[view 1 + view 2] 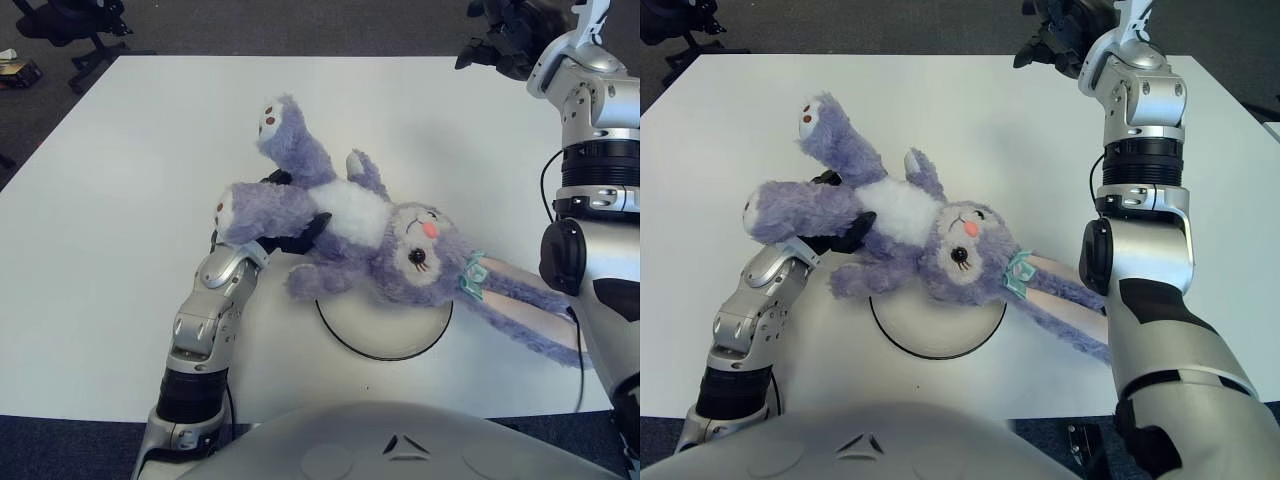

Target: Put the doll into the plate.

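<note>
Nearest to us, the plate (pixel 384 325) sits just right of and a touch nearer than the left hand (pixel 290 225), its white dish rimmed in black on the table (pixel 100 220). Above its far edge hangs the doll (pixel 350 225), a purple plush rabbit, head over the plate's far rim, long ears trailing off to the right past it. The left hand grips the doll by the lower body, dark fingers wrapped around the waist beside the near leg, both legs jutting up and left of the hand. Here's the worry: most of the rabbit's bulk lies outside the plate, so a release here likely drops only the head in, body flopping onto the table. The ears could drag too. Far back on the right, the right hand (pixel 1055 40) is raised beyond the table's edge; whether its fingers are spread or curled, I cannot tell.
</note>
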### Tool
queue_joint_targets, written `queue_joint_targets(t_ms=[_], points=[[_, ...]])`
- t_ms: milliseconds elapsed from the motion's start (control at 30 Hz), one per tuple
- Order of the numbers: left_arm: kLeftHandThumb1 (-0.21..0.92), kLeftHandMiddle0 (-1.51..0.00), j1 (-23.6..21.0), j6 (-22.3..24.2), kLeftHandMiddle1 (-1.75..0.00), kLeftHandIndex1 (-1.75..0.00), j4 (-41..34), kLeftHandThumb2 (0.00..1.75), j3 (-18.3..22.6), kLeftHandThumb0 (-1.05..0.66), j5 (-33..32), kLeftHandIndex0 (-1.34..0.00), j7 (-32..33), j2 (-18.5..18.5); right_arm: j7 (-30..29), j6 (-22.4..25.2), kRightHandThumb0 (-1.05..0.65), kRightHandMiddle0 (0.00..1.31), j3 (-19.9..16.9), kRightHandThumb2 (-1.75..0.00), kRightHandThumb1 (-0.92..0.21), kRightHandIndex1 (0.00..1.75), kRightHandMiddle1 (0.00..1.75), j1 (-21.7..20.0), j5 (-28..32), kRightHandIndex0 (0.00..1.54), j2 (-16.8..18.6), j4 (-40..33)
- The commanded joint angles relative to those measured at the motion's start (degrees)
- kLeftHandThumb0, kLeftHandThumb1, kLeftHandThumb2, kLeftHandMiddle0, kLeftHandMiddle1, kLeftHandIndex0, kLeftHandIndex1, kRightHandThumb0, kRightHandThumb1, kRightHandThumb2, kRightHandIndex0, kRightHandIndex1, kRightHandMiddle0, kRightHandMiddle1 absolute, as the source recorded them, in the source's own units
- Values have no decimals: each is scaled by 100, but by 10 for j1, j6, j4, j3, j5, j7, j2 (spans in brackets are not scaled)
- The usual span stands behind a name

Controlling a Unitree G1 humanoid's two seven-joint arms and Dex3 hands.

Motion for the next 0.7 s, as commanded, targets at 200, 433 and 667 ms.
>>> queue_joint_targets(t_ms=[200, 433, 667], points=[[51, -88, -7, 21, -175, -175, -18, 75, -4, 13, -3, -64, 8, 1, 0, -9, -35, 20, 3, -52, -92, 84, 175, -18, -9, 79, -2, 20], [50, -88, -1, 23, -175, -175, -26, 75, -24, 12, 12, -65, 18, -2, 3, -14, -35, 20, 6, -52, -92, 85, 174, -25, -13, 79, -2, 40], [50, -88, 0, 22, -175, -175, -27, 74, -27, 12, 13, -66, 20, -2, 4, -17, -35, 20, 7, -52, -92, 86, 175, -26, -13, 78, -3, 45]])
